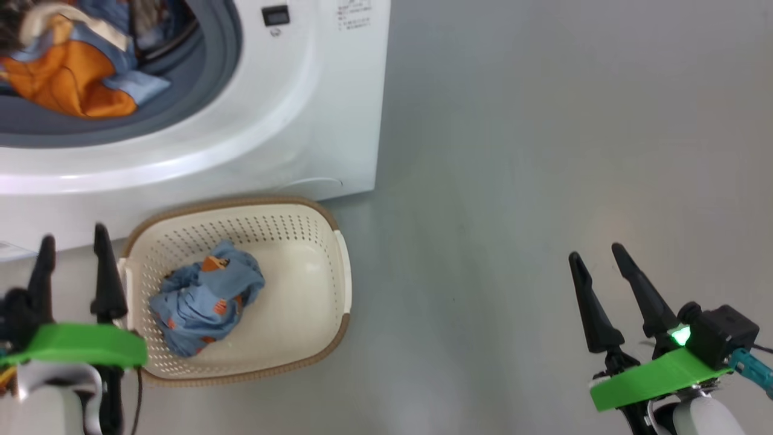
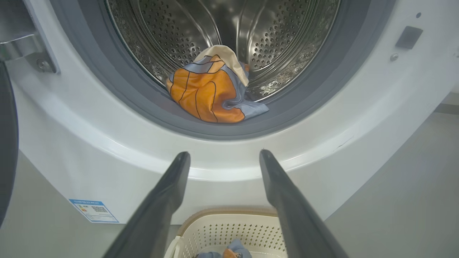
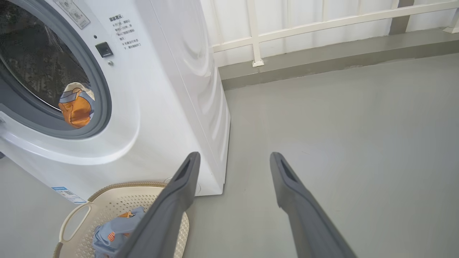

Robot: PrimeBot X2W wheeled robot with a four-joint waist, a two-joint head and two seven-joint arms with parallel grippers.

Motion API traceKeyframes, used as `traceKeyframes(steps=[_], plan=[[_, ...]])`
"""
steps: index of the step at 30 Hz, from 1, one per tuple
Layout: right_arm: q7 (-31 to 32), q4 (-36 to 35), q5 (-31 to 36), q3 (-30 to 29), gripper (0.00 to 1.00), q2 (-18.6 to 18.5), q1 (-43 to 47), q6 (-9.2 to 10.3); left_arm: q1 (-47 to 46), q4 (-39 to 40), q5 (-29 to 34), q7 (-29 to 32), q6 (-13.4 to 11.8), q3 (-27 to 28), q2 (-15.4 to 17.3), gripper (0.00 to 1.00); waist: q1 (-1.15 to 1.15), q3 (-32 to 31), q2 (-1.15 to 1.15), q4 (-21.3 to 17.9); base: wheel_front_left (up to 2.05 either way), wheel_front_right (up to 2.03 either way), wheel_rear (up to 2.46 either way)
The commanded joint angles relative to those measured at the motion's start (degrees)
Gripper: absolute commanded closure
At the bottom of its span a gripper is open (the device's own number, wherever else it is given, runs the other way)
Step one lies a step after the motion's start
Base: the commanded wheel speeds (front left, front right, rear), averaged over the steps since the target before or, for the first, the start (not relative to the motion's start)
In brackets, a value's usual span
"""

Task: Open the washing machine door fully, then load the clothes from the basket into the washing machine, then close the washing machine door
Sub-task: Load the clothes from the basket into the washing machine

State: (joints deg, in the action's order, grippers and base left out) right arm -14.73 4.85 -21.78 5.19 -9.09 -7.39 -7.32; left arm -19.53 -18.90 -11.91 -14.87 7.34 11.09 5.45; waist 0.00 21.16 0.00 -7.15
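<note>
The washing machine stands open. An orange, blue and cream garment lies across the grey gasket at the drum's mouth. It is also in the head view and the right wrist view. The cream basket sits on the floor before the machine and holds one crumpled light-blue garment. My left gripper is open and empty just left of the basket, pointing at the machine's front. My right gripper is open and empty over bare floor far to the right. A dark curved edge of the washing machine door shows at the left.
The grey floor spreads wide to the right of the machine. A white railing on a low kerb runs along the back. A blue label sticker sits low on the machine's front, and the door hinge is at the opening's left.
</note>
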Motion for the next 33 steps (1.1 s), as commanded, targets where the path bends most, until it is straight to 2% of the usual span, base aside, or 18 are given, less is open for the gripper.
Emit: traceKeyframes(steps=[1,18,33], plan=[[-0.3,-1.0,-0.7,1.1,0.0,-1.0,1.6,-0.17,2.3,2.1,0.0,-0.1,0.1,1.9,0.9,0.0,0.0,-2.6,0.0,1.2,0.0,0.0,0.0],[-0.3,-0.7,-1.7,-0.4,0.0,-3.0,8.4,-0.17,17.3,9.8,1.9,-0.1,0.1,2.3,-1.4,0.0,0.0,-9.4,0.0,1.4,0.0,0.0,0.0],[-0.3,-0.9,-1.9,-0.8,0.0,-3.1,9.7,-0.17,20.7,11.6,1.9,-0.1,0.1,2.0,-2.1,0.0,0.0,-10.7,0.0,1.5,0.0,0.0,0.0]])
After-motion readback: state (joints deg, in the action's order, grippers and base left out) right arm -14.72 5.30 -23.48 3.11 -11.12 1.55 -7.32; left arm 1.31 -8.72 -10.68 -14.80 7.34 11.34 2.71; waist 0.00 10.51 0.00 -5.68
